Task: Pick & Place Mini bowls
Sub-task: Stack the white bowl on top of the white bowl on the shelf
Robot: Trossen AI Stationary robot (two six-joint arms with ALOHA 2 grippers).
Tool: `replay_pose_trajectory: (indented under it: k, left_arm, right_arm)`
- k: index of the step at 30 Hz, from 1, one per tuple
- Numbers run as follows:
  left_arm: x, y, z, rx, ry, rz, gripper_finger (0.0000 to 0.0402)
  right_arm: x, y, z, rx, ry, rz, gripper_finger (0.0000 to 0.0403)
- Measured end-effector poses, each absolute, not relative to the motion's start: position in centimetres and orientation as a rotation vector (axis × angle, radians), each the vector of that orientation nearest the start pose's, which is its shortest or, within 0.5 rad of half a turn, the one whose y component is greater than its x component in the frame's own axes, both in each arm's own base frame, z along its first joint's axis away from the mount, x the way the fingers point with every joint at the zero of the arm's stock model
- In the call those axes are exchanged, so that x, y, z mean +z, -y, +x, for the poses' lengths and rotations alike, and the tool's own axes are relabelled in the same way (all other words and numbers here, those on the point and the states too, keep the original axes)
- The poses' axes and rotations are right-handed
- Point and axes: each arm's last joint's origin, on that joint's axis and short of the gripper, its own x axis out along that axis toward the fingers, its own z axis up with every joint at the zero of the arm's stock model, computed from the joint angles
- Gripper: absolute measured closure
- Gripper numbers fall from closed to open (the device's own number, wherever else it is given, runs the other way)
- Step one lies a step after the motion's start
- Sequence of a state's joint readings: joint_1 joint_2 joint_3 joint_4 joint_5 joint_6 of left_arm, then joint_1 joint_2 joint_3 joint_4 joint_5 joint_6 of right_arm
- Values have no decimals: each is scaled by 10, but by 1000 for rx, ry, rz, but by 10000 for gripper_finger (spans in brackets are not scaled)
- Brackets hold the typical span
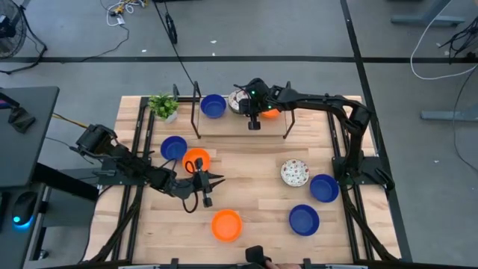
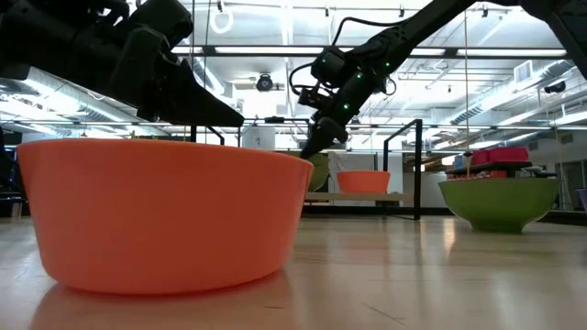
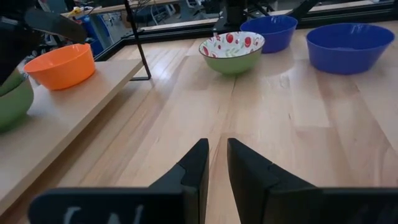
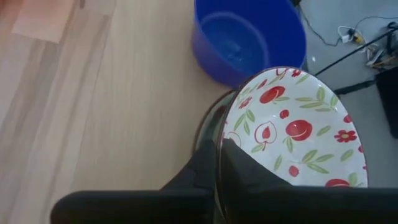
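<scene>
I'm pinching the rim of the red-speckled bowl point(image 4: 292, 130) with my right gripper point(image 4: 219, 163) over the shelf point(image 1: 224, 127), blue bowl point(image 4: 249, 34) just ahead, and it's tilting, so slipping could knock it; left gripper point(image 3: 214, 163) idling, slightly parted, empty.

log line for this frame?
right end effector: pinching patterned bowl rim at raised shelf | left end effector: empty, over table

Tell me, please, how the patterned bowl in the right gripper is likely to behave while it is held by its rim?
Pinched at one edge by the right gripper, the patterned bowl may well tilt or swing. Its thin wall and smooth inside suggest it is stiff, light and rather slippery. Set down beside the blue bowl, its round shape would probably settle rather than roll.
</scene>
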State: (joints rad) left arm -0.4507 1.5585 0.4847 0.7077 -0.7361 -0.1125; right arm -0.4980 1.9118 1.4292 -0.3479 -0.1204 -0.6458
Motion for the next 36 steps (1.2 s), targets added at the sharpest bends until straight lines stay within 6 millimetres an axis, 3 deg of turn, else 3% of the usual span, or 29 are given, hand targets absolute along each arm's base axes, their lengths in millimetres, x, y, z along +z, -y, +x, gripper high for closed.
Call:
replay_pose_trajectory:
  k: [12,19,24,31,36]
  left_arm:
    - [149,101,251,277,-291,84,340]
    - [149,101,251,277,-291,85,340]
    - [149,101,251,277,-291,84,340]
    - [149,101,251,274,-291,82,340]
    - [149,101,251,274,-290,78,340]
  right_arm:
    - [222,197,370,-104,-846,-336,295]
    - [247,190,364,-122,-798,-342,245]
    - [247,190,363,-138,-800,-284,270]
    - [240,199,359,-168,-831,-241,389]
    - [233,205,358,-179,-846,-205,385]
